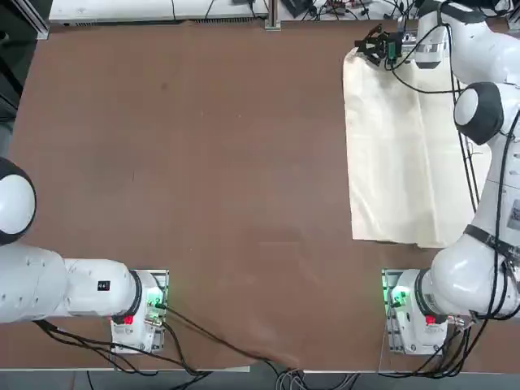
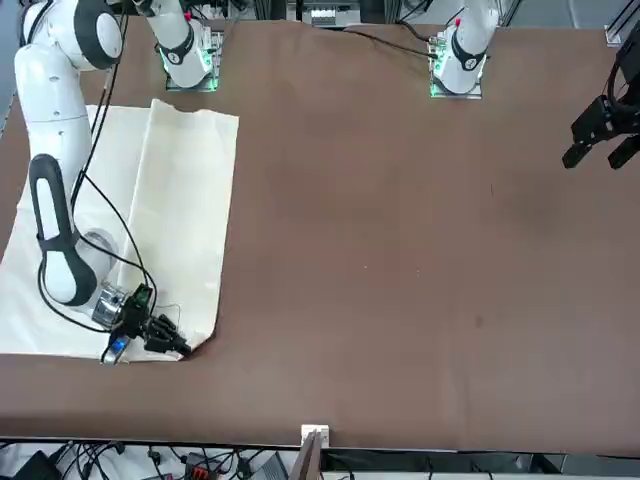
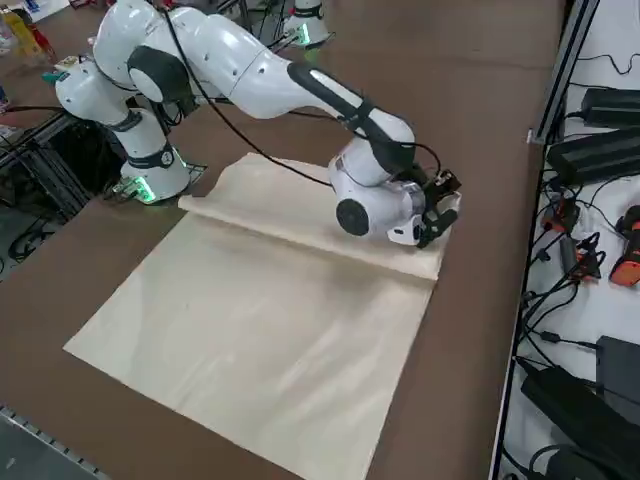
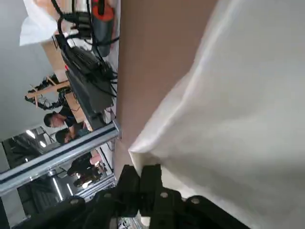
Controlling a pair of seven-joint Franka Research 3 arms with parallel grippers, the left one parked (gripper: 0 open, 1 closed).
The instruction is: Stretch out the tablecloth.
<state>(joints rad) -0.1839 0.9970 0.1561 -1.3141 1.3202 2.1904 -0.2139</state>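
Open table on the left: the brown table (image 1: pixel 195 146) lies bare in a broad stretch beside the cloth, running from its far edge toward its near edge; I see wide room for moving there.
Tablecloth, where: the cream tablecloth (image 1: pixel 386 154) lies on the right part of the table, partly under my arm.
Left edge of the cloth: it runs nearly straight from the near side up to my grip at the far left corner, with brown tabletop just beside it.
My right gripper (image 4: pixel 144 168): at that far left corner, low over the table near its far edge; I am clenched on the tablecloth, its corner pinched between my fingers, the cloth rising in a soft slope beside them.
Raised crease (image 3: pixel 310 240): just in from the left edge, a long ridge crosses the cloth from near side to far side.
Near edge of the cloth: slightly uneven around the crease, with a band of bare table between it and the table's near edge.
My right arm (image 1: pixel 487 106): it reaches above the cloth, black cables (image 1: pixel 500 179) trailing along it.
Right part of the cloth: beyond the crease it spreads broad and mostly flat, with soft wrinkles.
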